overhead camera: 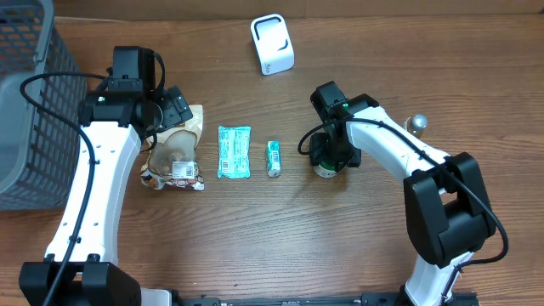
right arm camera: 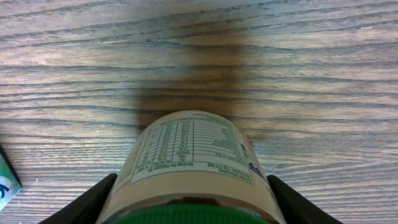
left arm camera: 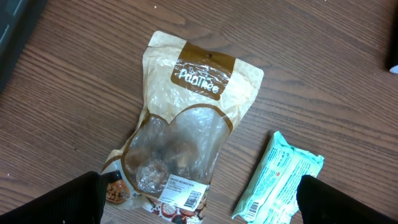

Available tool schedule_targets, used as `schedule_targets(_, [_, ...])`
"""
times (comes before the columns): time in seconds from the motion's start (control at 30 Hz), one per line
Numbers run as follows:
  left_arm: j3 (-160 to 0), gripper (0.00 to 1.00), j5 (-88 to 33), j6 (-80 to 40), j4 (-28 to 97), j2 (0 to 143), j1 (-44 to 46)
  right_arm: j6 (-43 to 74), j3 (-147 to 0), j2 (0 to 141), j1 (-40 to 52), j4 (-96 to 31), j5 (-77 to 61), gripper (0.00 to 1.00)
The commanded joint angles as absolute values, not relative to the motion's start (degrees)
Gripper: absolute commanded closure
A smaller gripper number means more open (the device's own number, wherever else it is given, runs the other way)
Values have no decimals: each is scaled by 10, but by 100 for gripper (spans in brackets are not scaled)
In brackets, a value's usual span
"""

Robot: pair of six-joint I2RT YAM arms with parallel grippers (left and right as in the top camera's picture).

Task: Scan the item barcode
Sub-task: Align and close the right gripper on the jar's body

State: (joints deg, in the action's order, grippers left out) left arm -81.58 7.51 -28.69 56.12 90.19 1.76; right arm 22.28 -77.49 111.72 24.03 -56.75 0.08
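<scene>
- The label-wrapped bottle (right arm camera: 193, 152) with a green cap is standing on the wooden table (overhead camera: 357, 246), right of centre, directly under the right gripper (overhead camera: 333, 153).
- The right jaws are straddling the bottle, one finger (right arm camera: 87, 202) sitting at each side; whether they are pressing on it cannot be told.
- A small green tube (overhead camera: 273, 158) is lying just left of the bottle, with a teal packet (overhead camera: 234, 151) beyond it and a clear-windowed snack pouch (overhead camera: 176, 157) further left.
- The left gripper (left arm camera: 199, 190) is hovering over the pouch, its jaws spread wide and holding nothing.
- A white scanner (overhead camera: 272, 44) is sitting at the far edge, well apart from the bottle; a grey wire basket (overhead camera: 25, 102) is filling the left side.
- The right wrist view is showing the bottle's printed nutrition panel, which the arm is hiding overhead; the left wrist view is showing a barcode sticker (left arm camera: 186, 196) on the pouch.
</scene>
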Motion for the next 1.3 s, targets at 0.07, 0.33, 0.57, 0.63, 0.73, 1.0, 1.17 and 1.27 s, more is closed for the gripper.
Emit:
schedule_targets(0.07, [-821,1,74,-283,561,903,16,227,-772,1117,240,-569,-1,43])
schedule_targets(0.33, [-821,0,74,-283,561,903,16,227,-772,1117,240,-577,-2,43])
schedule_targets(0.57, [-821,1,74,-283,561,903,16,227,-772,1117,240,-577,-1,33])
schedule_targets(0.63, [-821,0,74,-283,561,903,16,227,-772,1117,240,-577,-1,32])
schedule_targets(0.73, [-821,1,74,-283,561,903,16,227,-772,1117,240,-577,-1,32])
schedule_targets(1.0, [-821,1,74,-283,561,903,16,227,-772,1117,240,-580,-1,32])
schedule_targets(1.17, [-821,0,74,-283,561,903,16,239,-772,1117,240,-582,-2,51])
schedule_targets(1.27, [-821,1,74,-283,561,903,16,273,-776,1115,240,-593,-2,56])
